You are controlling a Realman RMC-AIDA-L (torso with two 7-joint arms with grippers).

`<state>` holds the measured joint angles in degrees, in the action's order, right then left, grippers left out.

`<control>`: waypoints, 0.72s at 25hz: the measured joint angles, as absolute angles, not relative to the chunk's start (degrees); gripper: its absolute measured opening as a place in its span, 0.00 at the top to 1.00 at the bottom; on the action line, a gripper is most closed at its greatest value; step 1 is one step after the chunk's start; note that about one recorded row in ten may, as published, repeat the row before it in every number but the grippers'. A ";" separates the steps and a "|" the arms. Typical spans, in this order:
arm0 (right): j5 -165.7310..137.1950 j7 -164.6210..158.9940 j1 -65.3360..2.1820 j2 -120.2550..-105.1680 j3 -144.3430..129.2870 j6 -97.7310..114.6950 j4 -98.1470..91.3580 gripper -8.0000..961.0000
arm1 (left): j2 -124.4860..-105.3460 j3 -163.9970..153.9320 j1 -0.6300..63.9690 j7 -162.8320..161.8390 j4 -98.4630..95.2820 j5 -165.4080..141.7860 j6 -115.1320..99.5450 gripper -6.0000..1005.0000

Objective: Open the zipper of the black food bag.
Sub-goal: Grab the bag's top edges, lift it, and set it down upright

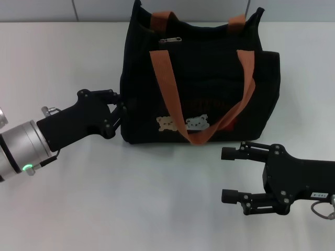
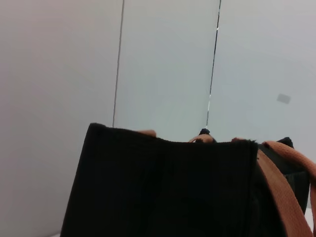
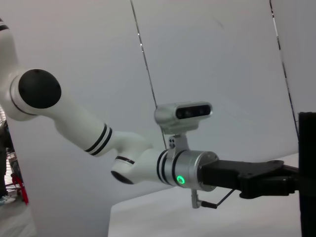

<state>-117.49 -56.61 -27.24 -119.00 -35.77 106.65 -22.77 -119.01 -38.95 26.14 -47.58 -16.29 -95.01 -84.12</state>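
The black food bag [image 1: 209, 89] stands upright in the middle of the table, with two orange-brown handles [image 1: 166, 83] and two bear patches [image 1: 183, 123] on its front. Its zipper runs along the top edge, with the small metal pull tab [image 1: 170, 40] near the bag's left end. My left gripper [image 1: 121, 111] is at the bag's lower left side, its fingers closed together on the fabric there. The lower part of the left wrist view is filled by the bag's side panel [image 2: 163, 187]. My right gripper [image 1: 226, 175] is held open just above the table in front of the bag's right corner, holding nothing.
The bag stands on a white table [image 1: 131, 209], with a pale panelled wall [image 2: 163, 64] behind it. The right wrist view shows my left arm [image 3: 148, 163] reaching to the bag's edge [image 3: 307, 173].
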 joint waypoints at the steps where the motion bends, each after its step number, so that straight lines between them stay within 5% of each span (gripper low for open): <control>1: -117.18 -56.62 -27.24 -119.00 -35.77 106.43 -22.76 0.14 | -119.00 -38.96 26.02 -46.37 -15.68 -94.38 -84.48 0.89; 18: -116.73 -56.63 -26.52 -119.00 -31.79 106.31 -22.76 0.14 | -117.32 -36.27 21.50 -52.21 -31.38 -88.45 -87.92 0.90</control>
